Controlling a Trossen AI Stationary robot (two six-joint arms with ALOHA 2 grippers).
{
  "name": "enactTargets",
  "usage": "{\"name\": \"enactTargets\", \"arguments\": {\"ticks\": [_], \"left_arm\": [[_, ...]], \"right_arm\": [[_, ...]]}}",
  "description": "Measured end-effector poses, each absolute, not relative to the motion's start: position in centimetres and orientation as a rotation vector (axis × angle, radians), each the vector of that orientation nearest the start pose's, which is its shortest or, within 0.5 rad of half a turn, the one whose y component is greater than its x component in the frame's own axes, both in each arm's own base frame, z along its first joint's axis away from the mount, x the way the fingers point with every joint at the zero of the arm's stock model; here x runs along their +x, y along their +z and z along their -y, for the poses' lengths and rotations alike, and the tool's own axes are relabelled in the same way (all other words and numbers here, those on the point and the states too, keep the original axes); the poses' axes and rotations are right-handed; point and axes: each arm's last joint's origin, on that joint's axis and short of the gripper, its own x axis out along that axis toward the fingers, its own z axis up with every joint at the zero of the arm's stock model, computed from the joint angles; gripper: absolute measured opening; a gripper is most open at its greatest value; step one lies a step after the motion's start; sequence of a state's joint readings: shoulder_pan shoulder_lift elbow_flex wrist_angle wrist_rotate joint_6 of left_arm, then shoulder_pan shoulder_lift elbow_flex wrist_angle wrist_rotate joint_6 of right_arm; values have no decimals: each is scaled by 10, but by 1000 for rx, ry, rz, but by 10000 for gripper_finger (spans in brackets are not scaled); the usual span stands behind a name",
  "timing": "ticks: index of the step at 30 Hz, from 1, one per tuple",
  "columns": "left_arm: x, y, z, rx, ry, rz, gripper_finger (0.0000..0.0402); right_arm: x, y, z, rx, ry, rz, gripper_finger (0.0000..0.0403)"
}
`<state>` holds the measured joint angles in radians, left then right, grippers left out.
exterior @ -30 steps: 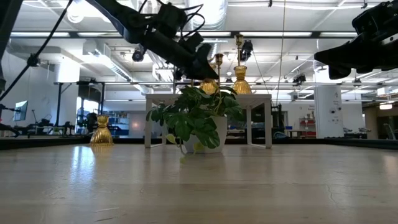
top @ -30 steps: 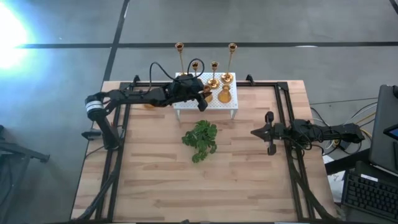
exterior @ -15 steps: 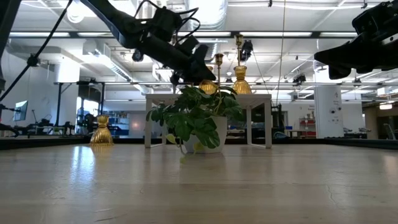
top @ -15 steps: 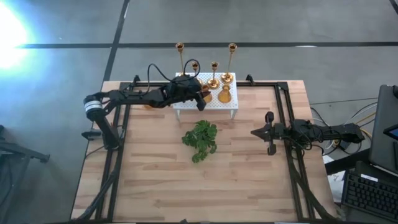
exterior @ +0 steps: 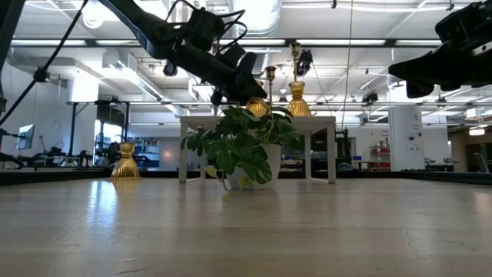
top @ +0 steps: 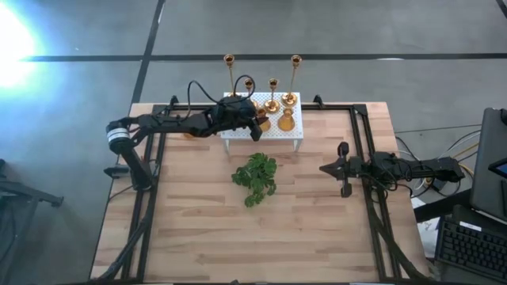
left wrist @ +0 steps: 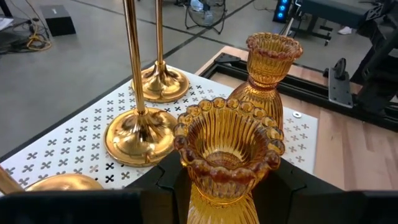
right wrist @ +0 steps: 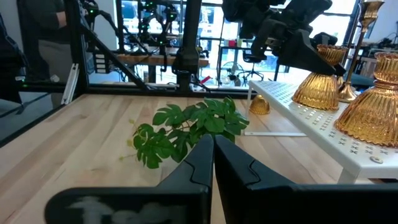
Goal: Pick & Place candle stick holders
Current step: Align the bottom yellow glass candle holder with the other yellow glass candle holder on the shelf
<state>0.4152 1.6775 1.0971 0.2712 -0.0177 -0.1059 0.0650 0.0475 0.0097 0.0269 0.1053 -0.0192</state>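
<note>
- High view first: the left gripper [top: 257, 127] is hovering over the white perforated stand [top: 277, 136], and its wrist view is showing the fingers clamping a squat ribbed holder [left wrist: 229, 158].
- Beside it, a second squat holder [left wrist: 264, 81] is sitting on the stand, and two tall stems [top: 229, 75] [top: 295, 73] are standing at the back with two shorter stems [top: 272, 93].
- One more squat holder [exterior: 125, 161] is waiting on the wooden table [top: 317, 229], well apart from the stand.
- Counting is tricky under the arm, so possibly another is hiding there.
- The right gripper [top: 342, 169] is idling, pinched closed and empty, beyond the green plant [top: 255, 177].
- Judging by this, the job looks mostly done, with at least one pickup remaining.
</note>
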Motion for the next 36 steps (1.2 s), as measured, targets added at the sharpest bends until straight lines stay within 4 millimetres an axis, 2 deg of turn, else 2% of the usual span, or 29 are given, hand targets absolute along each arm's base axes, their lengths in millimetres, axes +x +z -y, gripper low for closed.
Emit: {"name": "enactTargets", "arguments": {"ticks": [10, 22, 29, 36], "left_arm": [[348, 262, -154, -145, 439, -336, 129], [348, 262, -154, -116, 434, -351, 130], [348, 261, -154, -119, 435, -361, 191], [348, 261, -154, -110, 434, -362, 202]], "right_arm": [[100, 166, -3, -20, -40, -11, 9], [100, 166, -3, -20, -40, -11, 9], [100, 166, -3, -20, -40, -11, 9], [100, 166, -3, -20, -40, -11, 9]]}}
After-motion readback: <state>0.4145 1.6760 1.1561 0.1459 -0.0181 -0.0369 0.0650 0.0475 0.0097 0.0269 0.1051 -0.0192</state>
